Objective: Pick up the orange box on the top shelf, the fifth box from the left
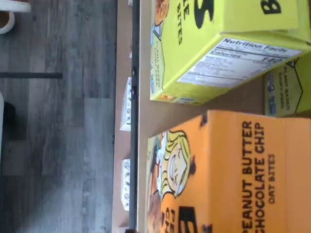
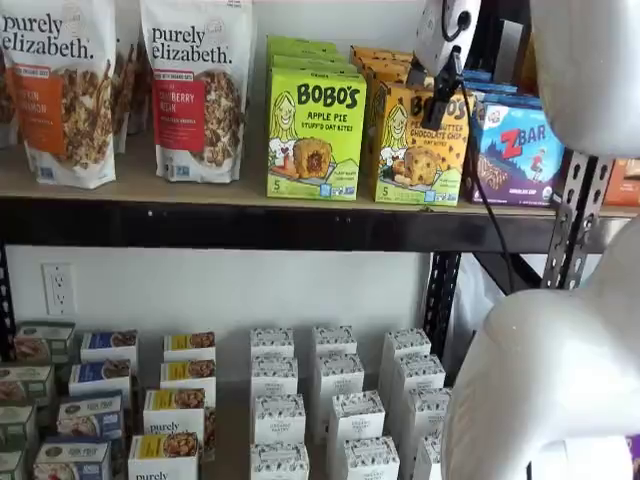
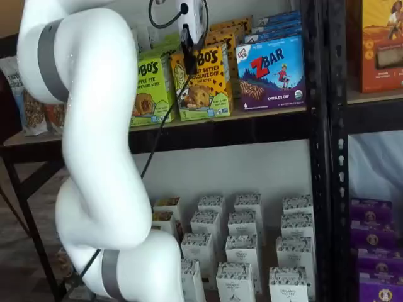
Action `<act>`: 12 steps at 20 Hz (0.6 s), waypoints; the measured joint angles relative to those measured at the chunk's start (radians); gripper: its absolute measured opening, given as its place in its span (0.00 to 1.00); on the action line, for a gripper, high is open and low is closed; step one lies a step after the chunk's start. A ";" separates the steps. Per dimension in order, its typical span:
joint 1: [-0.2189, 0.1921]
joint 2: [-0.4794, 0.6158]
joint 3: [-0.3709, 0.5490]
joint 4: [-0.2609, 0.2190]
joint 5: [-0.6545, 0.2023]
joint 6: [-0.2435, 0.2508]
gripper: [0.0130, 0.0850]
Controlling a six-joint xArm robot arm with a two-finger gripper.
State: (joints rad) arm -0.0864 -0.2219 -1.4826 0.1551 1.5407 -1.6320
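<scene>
Top shelf [image 2: 230, 228], front row, taken left to right with the orange box as landmark.

Two Purely Elizabeth granola bags [image 2: 60, 85], well left of the orange box, both upright.

One lime-green Bobo's Apple Pie box [image 2: 315, 133], just beside the orange box on its left, upright, with more lime-green cartons stacked behind it; their number cannot be told.

One orange box [image 2: 420, 145], Bobo's Peanut Butter Chocolate Chip, upright at the shelf's front edge, between the Apple Pie box and the ZBar box; more orange cartons stand behind it. In the wrist view its top and front face [image 1: 228, 174] fill the lower right of the frame, with a gap of bare board between it and the lime-green carton.

One blue ZBar box [image 2: 515, 150], just beside the orange box on its right; blue cartons behind.

Hand [image 3: 187, 47]: white body and black fingers hanging in front of the orange box's upper part in both shelf views. The fingers show side-on, so a gap is not plainly visible; it holds nothing.

Lower level: many small white cartons [image 2: 335, 400] in rows, below the orange box.
</scene>
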 joint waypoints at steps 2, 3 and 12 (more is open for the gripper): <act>0.003 0.001 0.000 -0.005 0.000 0.002 1.00; 0.007 0.003 0.000 -0.012 0.001 0.005 1.00; 0.024 0.017 -0.008 -0.055 0.032 0.016 1.00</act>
State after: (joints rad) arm -0.0622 -0.2048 -1.4906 0.0999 1.5723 -1.6158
